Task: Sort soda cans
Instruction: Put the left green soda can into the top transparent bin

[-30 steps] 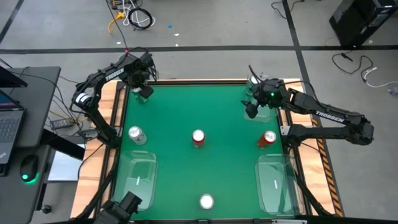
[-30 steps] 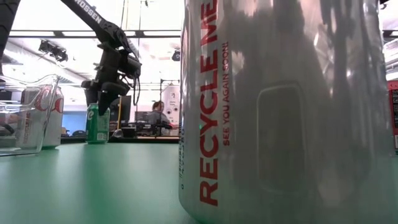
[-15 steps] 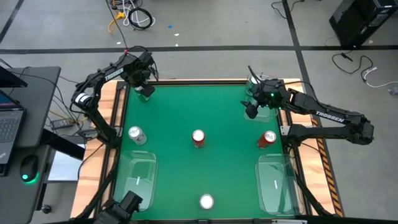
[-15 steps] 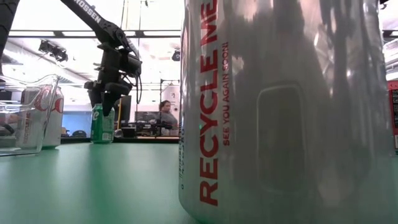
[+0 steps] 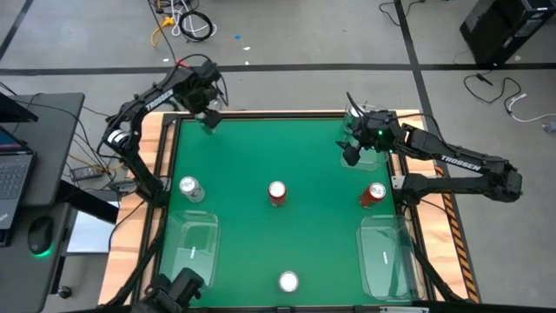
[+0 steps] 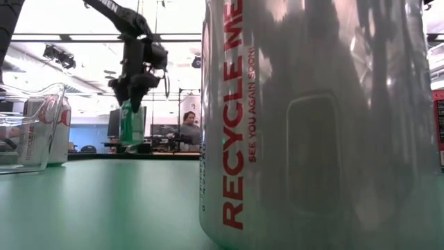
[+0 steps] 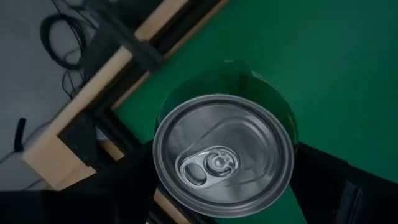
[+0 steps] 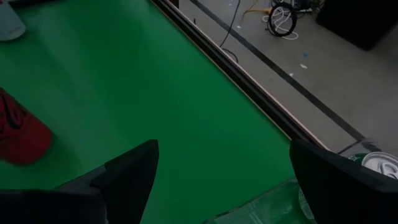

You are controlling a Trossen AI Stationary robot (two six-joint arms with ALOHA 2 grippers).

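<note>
Overhead, the left gripper (image 5: pixel 208 117) hangs at the far left corner of the green worktop (image 5: pixel 321 235), its jaws closed on a green can (image 5: pixel 211 121). The right gripper (image 5: pixel 351 153) sits near the far right corner with its jaws spread wide and holding nothing. A grey can (image 5: pixel 190 188) stands by the left edge, a red can (image 5: pixel 277 193) in the middle, another red can (image 5: pixel 374 194) toward the right, and a silver can (image 5: pixel 288 282) at the near edge. Two clear trays (image 5: pixel 189 248) lie in the near corners.

From worktop level, the green can hangs lifted in the left jaws, apparently clear of the surface. The silver can fills the foreground.

Through the left wrist camera, the green can's silver top sits between the dark fingers (image 7: pixel 329 180).

Through the right wrist camera, the open fingers (image 8: pixel 127 171) frame bare green surface beside a red can.
</note>
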